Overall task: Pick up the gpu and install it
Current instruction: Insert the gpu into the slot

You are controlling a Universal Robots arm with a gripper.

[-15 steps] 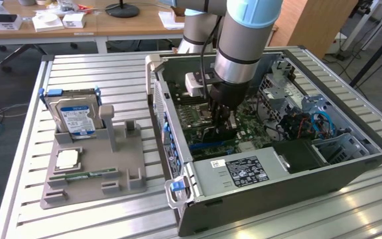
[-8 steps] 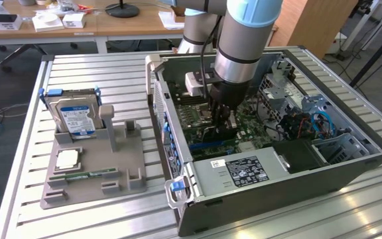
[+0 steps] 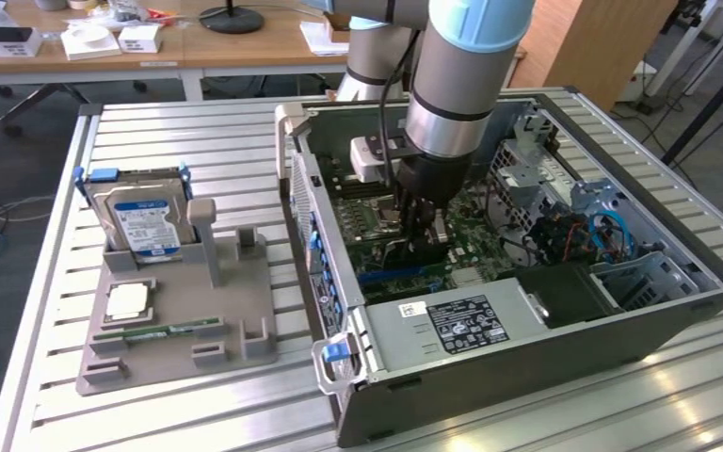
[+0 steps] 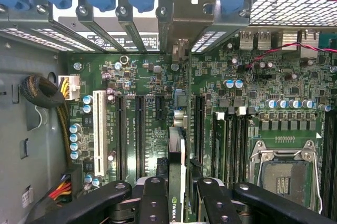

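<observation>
Inside the open computer case (image 3: 663,315), my gripper (image 3: 418,224) reaches down over the green motherboard (image 3: 481,235). It is shut on the gpu (image 3: 402,252), a thin dark card held on edge. In the wrist view the gpu (image 4: 177,150) stands edge-on between my two black fingers (image 4: 154,197), and the gripper (image 4: 179,184) clamps it from both sides. The card runs along a long black expansion slot beside the other slots (image 4: 139,134). Its metal bracket (image 4: 184,18) sits at the case's rear wall among the blue latches. Whether the card's edge is seated in the slot cannot be told.
A grey holder (image 3: 230,311) stands on the slatted table at the exterior view's left, carrying a hard drive (image 3: 146,218), a processor chip (image 3: 127,301) and a green memory stick (image 3: 161,331). The power supply (image 3: 462,325) and drive cage (image 3: 644,278) crowd the case's near side. An empty processor socket (image 4: 281,174) lies beside the card.
</observation>
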